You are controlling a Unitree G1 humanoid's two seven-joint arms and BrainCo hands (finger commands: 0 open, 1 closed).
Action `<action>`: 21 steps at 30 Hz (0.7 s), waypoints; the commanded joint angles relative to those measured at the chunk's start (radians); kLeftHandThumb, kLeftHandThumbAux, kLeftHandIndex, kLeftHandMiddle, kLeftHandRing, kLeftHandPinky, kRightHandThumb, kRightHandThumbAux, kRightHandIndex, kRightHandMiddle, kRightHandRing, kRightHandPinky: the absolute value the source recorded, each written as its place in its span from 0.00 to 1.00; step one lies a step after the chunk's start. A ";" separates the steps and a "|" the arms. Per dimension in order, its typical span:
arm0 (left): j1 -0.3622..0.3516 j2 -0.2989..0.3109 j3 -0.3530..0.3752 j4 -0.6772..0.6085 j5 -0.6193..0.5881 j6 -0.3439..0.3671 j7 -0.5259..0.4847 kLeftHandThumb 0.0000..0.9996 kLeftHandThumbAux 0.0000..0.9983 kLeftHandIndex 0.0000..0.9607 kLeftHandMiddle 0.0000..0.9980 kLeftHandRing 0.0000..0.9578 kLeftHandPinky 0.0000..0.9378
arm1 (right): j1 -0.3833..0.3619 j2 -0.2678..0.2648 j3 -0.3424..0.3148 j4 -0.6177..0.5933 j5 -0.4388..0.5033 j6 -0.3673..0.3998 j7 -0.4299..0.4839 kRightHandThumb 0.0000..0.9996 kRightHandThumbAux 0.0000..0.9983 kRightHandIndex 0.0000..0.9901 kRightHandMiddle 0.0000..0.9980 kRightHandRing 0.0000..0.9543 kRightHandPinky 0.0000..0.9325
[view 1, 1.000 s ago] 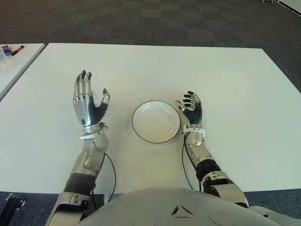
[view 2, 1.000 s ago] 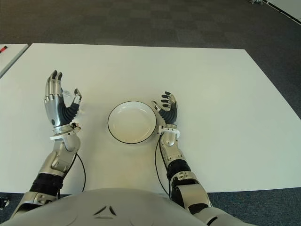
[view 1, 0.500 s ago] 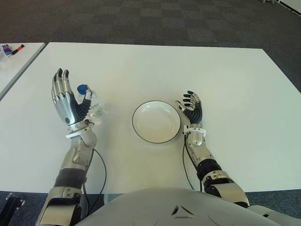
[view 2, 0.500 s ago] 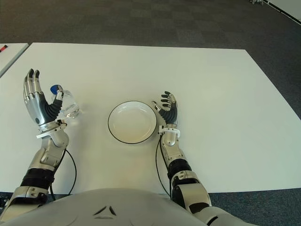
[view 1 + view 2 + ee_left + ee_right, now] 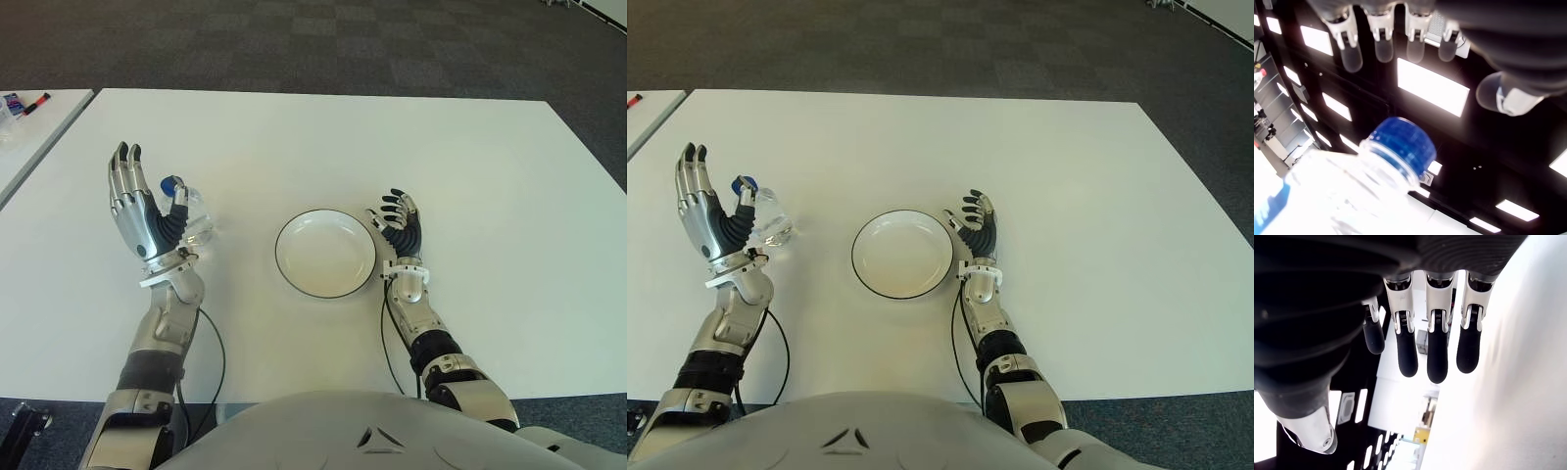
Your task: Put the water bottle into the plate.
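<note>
Left eye view: compared with 1 second ago, the left hand (image 5: 145, 211) has swung away from the plate (image 5: 325, 253) toward the robot's left, uncovering the water bottle (image 5: 191, 212), which it hid before; since 0.5 second ago almost nothing has changed. The bottle stands upright on the white table (image 5: 392, 137), blue cap (image 5: 170, 184) on top, well apart from the plate on its left. The left hand is raised with palm turned toward the bottle, 4 fingers straight up, thumb tip near the cap. The right hand (image 5: 399, 228) shows just beside the plate's right rim, fingers loosely extended, unchanged.

Right eye view: the same layout; the plate (image 5: 902, 254) sits between the 2 hands, with nothing in it. The bottle (image 5: 769, 216) is just beside the left hand's (image 5: 713, 218) thumb side.

Left wrist view: the bottle (image 5: 1337, 191) fills the lower part, its cap (image 5: 1399, 143) clear of the 4 fingertips (image 5: 1351, 54) and the thumb. The hand is spread and holds nothing.

Right wrist view: the right hand's fingers (image 5: 1437, 355) hang relaxed and slightly parted beside the white tabletop (image 5: 1518, 372), grasping nothing.
</note>
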 commanded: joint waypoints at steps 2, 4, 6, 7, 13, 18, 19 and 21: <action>0.005 -0.008 0.002 -0.003 -0.009 0.015 -0.013 0.57 0.35 0.00 0.00 0.01 0.12 | 0.031 -0.003 -0.006 0.037 0.012 0.024 0.007 0.70 0.71 0.20 0.32 0.37 0.42; 0.003 -0.008 0.001 -0.002 -0.005 0.020 -0.010 0.57 0.35 0.00 0.00 0.01 0.12 | 0.030 -0.003 -0.006 0.039 0.013 0.024 0.010 0.70 0.71 0.20 0.32 0.37 0.42; 0.000 -0.010 -0.001 -0.002 -0.002 0.025 -0.008 0.56 0.35 0.00 0.00 0.01 0.11 | 0.029 -0.004 -0.006 0.041 0.014 0.024 0.011 0.70 0.71 0.20 0.32 0.37 0.42; -0.001 -0.010 -0.002 -0.002 -0.002 0.027 -0.008 0.56 0.35 0.00 0.00 0.00 0.11 | 0.029 -0.004 -0.006 0.042 0.014 0.024 0.012 0.70 0.72 0.20 0.32 0.37 0.42; -0.007 -0.014 -0.011 0.008 -0.012 0.017 -0.019 0.54 0.36 0.00 0.00 0.00 0.10 | 0.027 -0.005 -0.008 0.045 0.018 0.025 0.016 0.70 0.72 0.20 0.32 0.37 0.42; -0.003 -0.018 -0.012 0.004 -0.068 -0.009 -0.079 0.52 0.37 0.00 0.00 0.00 0.09 | 0.027 -0.004 -0.010 0.047 0.023 0.023 0.023 0.70 0.72 0.20 0.32 0.37 0.42; -0.003 -0.019 -0.011 0.003 -0.080 -0.014 -0.091 0.52 0.37 0.00 0.00 0.00 0.08 | 0.027 -0.005 -0.010 0.047 0.024 0.022 0.025 0.70 0.71 0.20 0.32 0.37 0.42; -0.001 -0.021 -0.010 0.000 -0.106 -0.024 -0.122 0.51 0.37 0.00 0.00 0.00 0.07 | 0.027 -0.005 -0.010 0.048 0.026 0.021 0.027 0.70 0.71 0.20 0.32 0.37 0.41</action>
